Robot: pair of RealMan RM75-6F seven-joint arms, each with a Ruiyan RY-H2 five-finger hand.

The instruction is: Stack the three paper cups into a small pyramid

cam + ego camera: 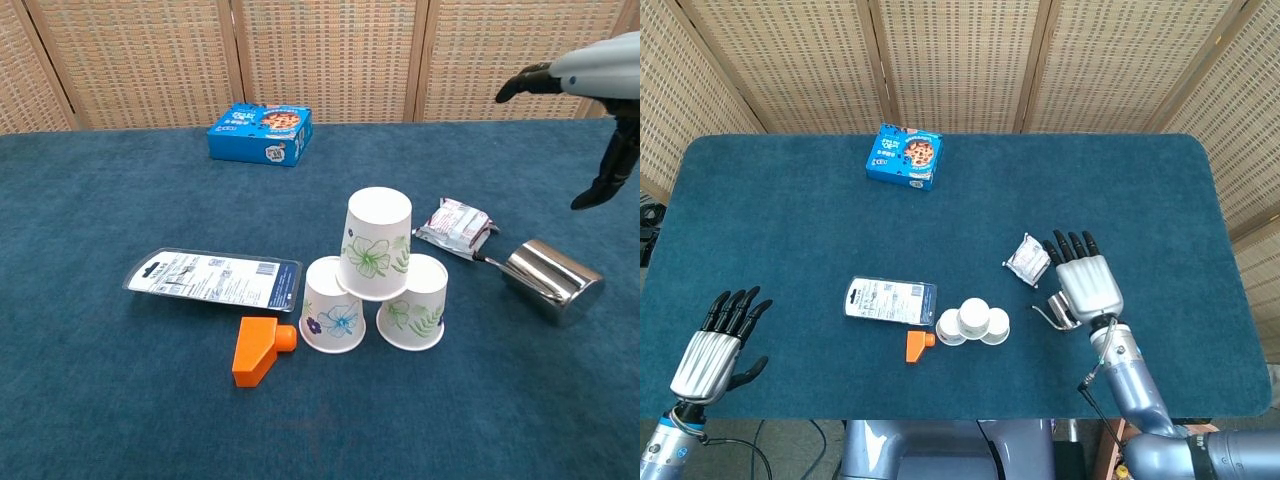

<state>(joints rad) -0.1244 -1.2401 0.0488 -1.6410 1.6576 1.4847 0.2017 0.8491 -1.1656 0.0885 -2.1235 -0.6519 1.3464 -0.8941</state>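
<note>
Three white flower-printed paper cups stand upside down as a small pyramid. The top cup (377,243) (974,311) rests across the lower left cup (332,306) and the lower right cup (414,303). My right hand (1087,283) (590,100) hovers open to the right of the stack, above the steel cup, fingers spread, holding nothing. My left hand (712,346) hovers open near the table's front left corner, far from the cups.
An orange plastic piece (258,350) and a flat blister pack (214,279) lie left of the stack. A foil packet (456,225) and a tipped steel cup (551,279) lie to the right. A blue box (260,132) sits at the back.
</note>
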